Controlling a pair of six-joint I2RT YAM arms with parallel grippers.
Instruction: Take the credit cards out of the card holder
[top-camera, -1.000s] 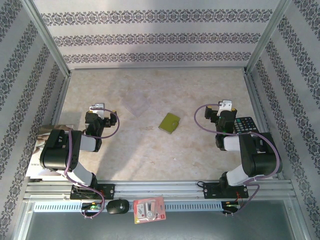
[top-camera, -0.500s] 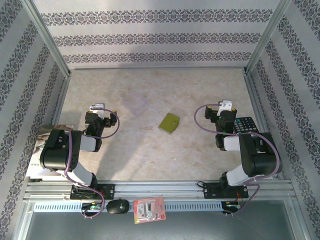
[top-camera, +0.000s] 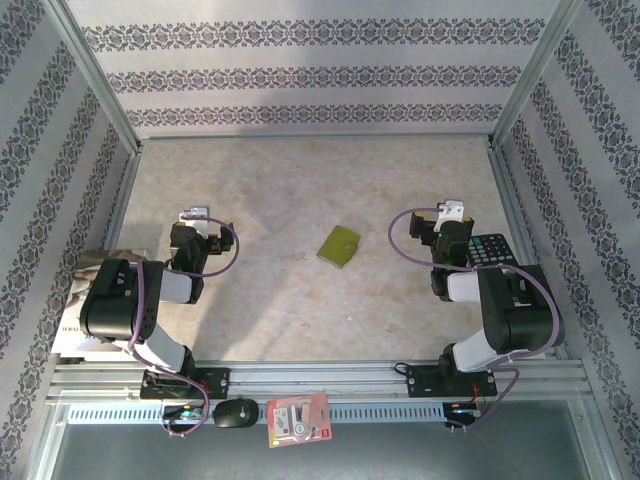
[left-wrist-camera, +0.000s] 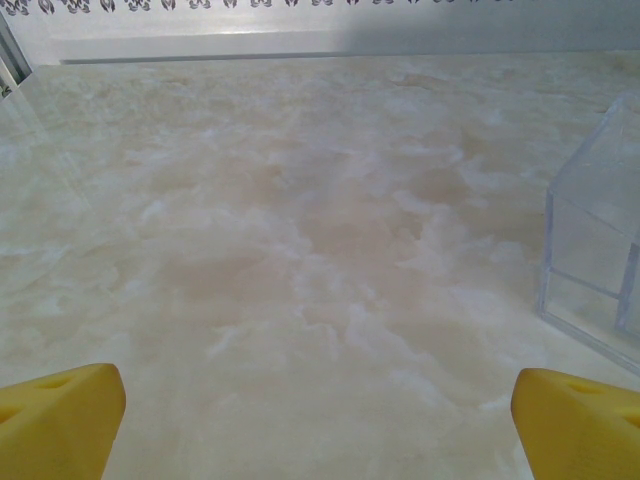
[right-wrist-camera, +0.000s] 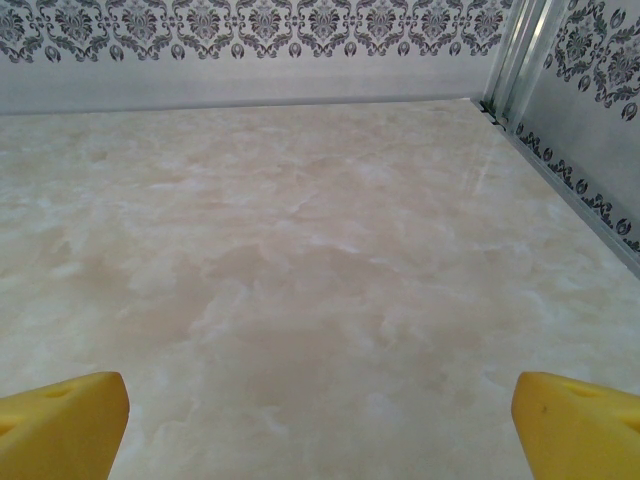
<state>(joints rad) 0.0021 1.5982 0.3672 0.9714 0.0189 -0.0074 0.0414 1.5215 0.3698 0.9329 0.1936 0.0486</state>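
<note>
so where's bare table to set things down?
Free: the far strip between the back wall and the clear box; the near-centre patch between card holder and the front rail. Crowded: left edge by the book, right edge by the calculator.

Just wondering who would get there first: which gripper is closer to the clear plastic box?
Left. The left gripper is a short way to the left of the clear plastic box. The right gripper is much farther off on the box's right side.
</note>
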